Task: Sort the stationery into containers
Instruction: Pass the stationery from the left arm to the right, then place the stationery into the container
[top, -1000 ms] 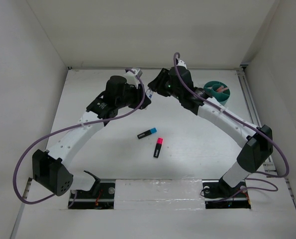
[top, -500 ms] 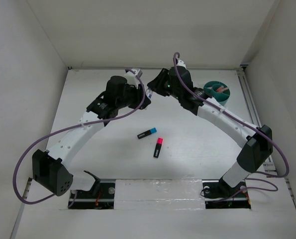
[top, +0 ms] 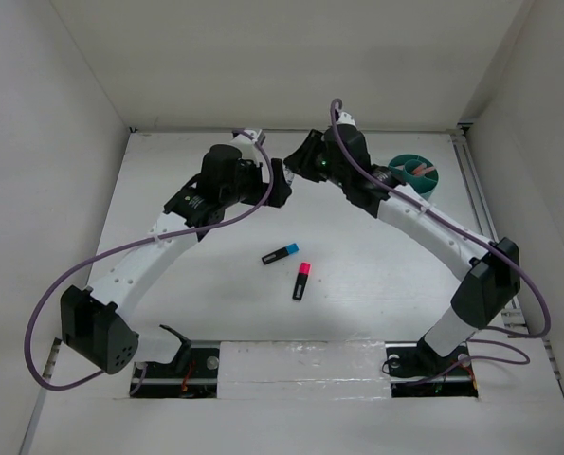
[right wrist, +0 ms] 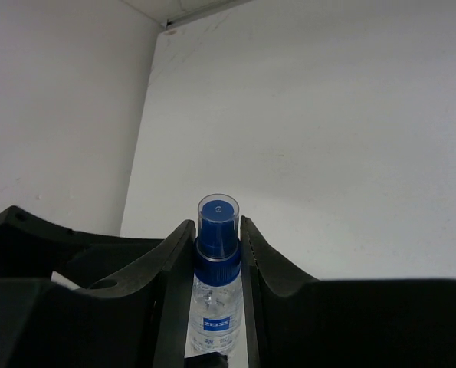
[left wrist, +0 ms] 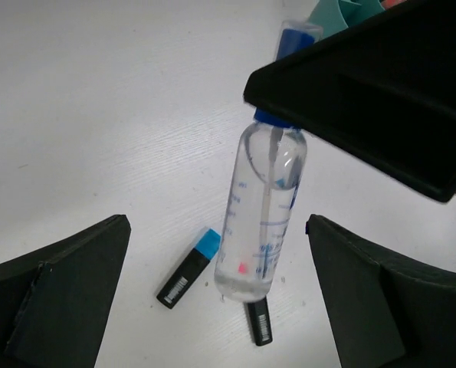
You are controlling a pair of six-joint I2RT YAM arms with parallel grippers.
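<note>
clear tube (left wrist: 262, 207) in right tool (right wrist: 216, 234)

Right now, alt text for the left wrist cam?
A clear spray bottle with a blue cap hangs cap-up, clamped at its neck by the right gripper, between the wide-open fingers of the left gripper, which do not touch it. Below, on the white table, lie a blue-capped highlighter and a second highlighter, partly hidden behind the bottle.

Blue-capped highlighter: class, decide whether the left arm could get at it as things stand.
Probably yes: the left end effector is open, and the highlighter lies on bare table, apart from the pink-capped one, with nothing over it.
</note>
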